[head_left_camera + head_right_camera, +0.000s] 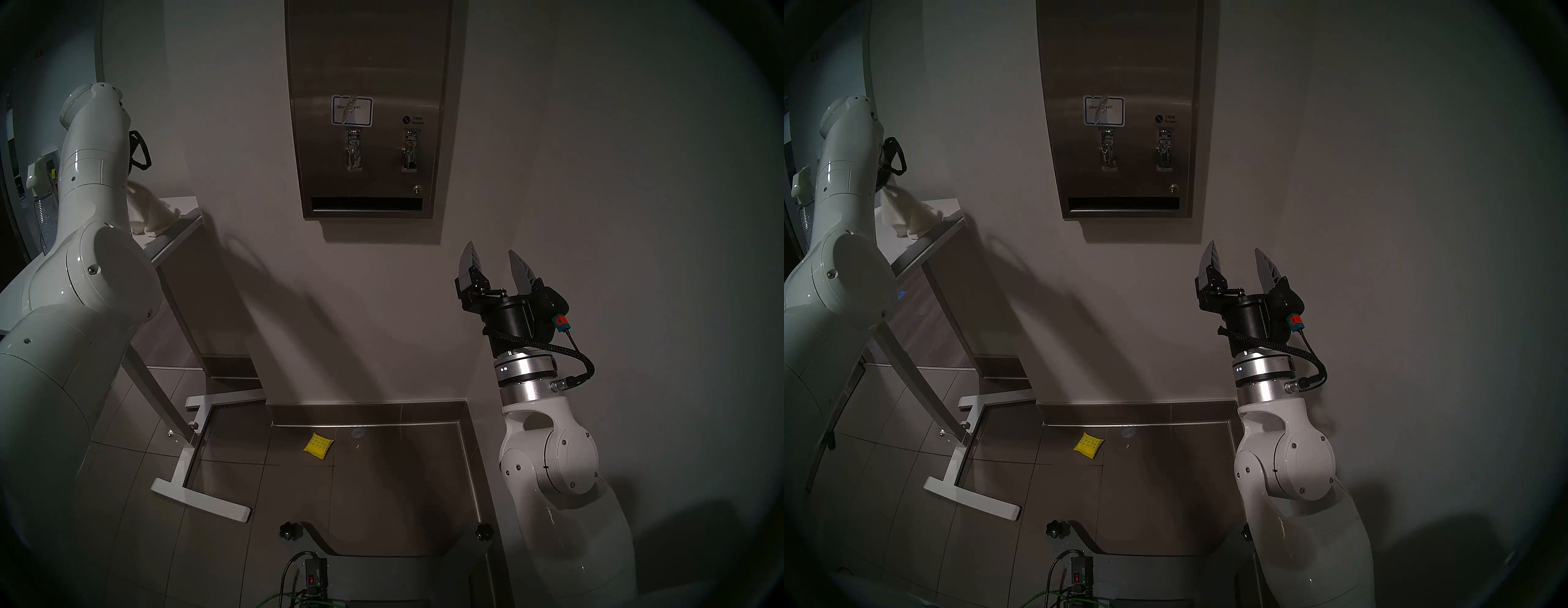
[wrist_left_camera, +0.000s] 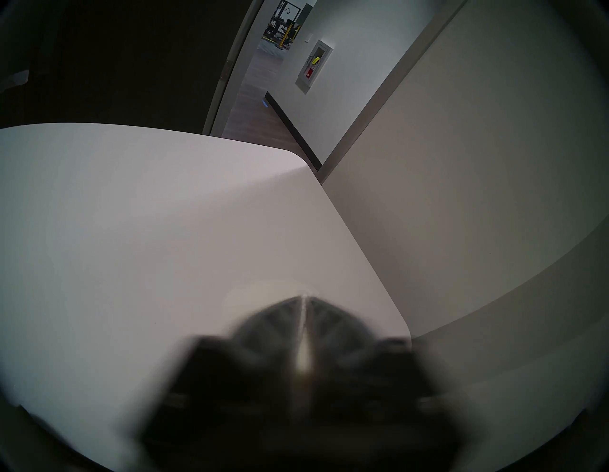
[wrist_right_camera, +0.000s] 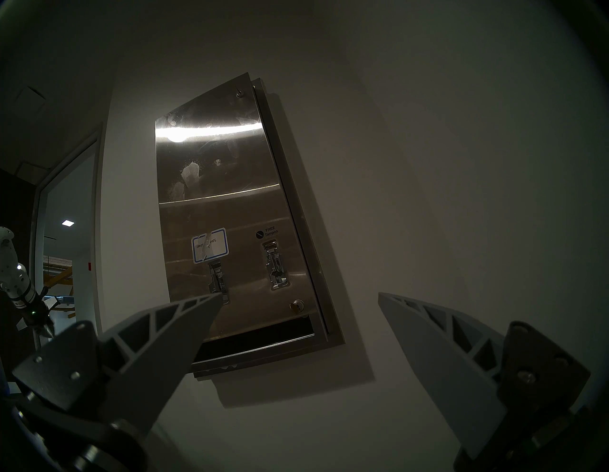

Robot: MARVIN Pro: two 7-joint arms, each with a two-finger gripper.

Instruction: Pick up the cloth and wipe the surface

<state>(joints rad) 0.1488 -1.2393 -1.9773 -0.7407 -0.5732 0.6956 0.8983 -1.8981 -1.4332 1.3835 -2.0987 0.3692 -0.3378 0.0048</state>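
Hanging in a peak at the far left, the cloth (image 1: 152, 214) is cream-white, crumpled, its lower folds on the white tabletop (image 1: 185, 203); the top runs up behind the left arm; left wrist view alone shows the left pincer (image 2: 303, 300), blurred, fingers pressed together on a pale sliver; right pincer (image 1: 492, 259) gapes wide, empty, well short of the steel surface (image 1: 369, 63); "FREE Tampon" (image 1: 417, 120) is readable, the blue-bordered label (image 1: 351, 111) is not; only the right wrist view shows smears (image 3: 189, 174).
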